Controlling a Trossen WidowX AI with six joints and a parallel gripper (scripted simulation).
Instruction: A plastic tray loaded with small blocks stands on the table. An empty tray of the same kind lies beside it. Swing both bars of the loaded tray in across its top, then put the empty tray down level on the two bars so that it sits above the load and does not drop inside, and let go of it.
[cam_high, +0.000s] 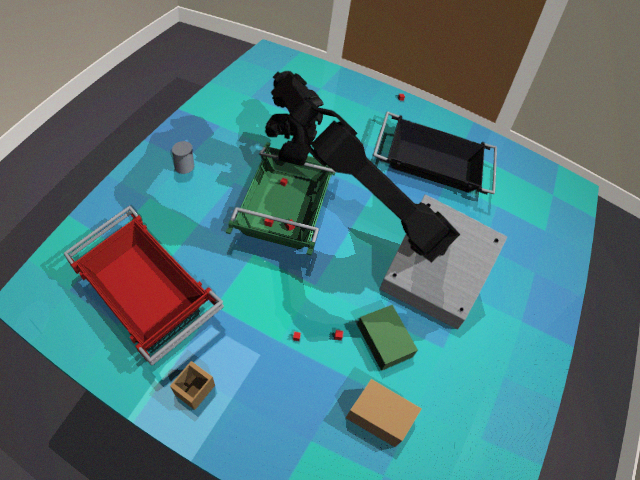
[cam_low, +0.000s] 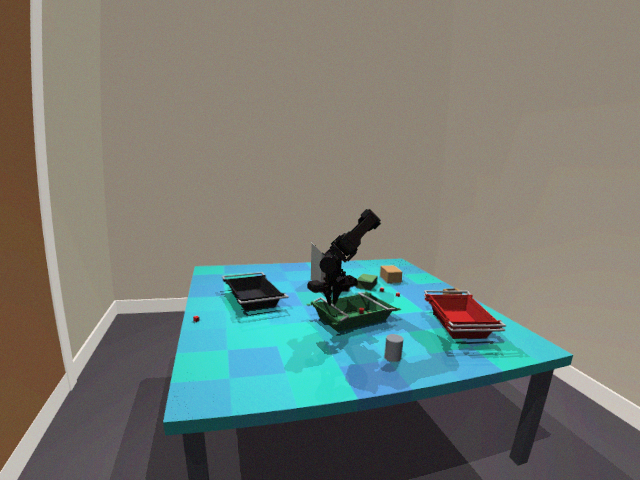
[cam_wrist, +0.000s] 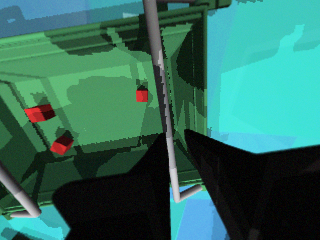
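Claw (cam_high: 293, 153) (cam_low: 332, 303) (cam_wrist: 174, 135) slightly open, pointing down at one end of green tray (cam_high: 286, 200) (cam_low: 356, 323) (cam_wrist: 105, 120). Grey end bar (cam_high: 321, 167) (cam_low: 339, 312) (cam_wrist: 156, 50) between fingers, not clamped. Opposite bar (cam_high: 273, 217) (cam_low: 376, 302) (cam_wrist: 19, 194) lies over tray's other end. Three red blocks inside; one (cam_high: 283, 181) (cam_wrist: 142, 95) nearer claw. Empty black tray (cam_high: 434, 149) (cam_low: 253, 293) and red tray (cam_high: 139, 284) (cam_low: 462, 312) stand apart on table (cam_high: 289, 439) (cam_low: 258, 372) (cam_wrist: 265, 75).

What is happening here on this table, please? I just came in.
The robot's gripper has its fingers on either side of one bar of the green tray, having swung it inward. The other bar also lies across the top. Three red blocks are inside. The black tray and red tray are empty, and neither is stacked on it.
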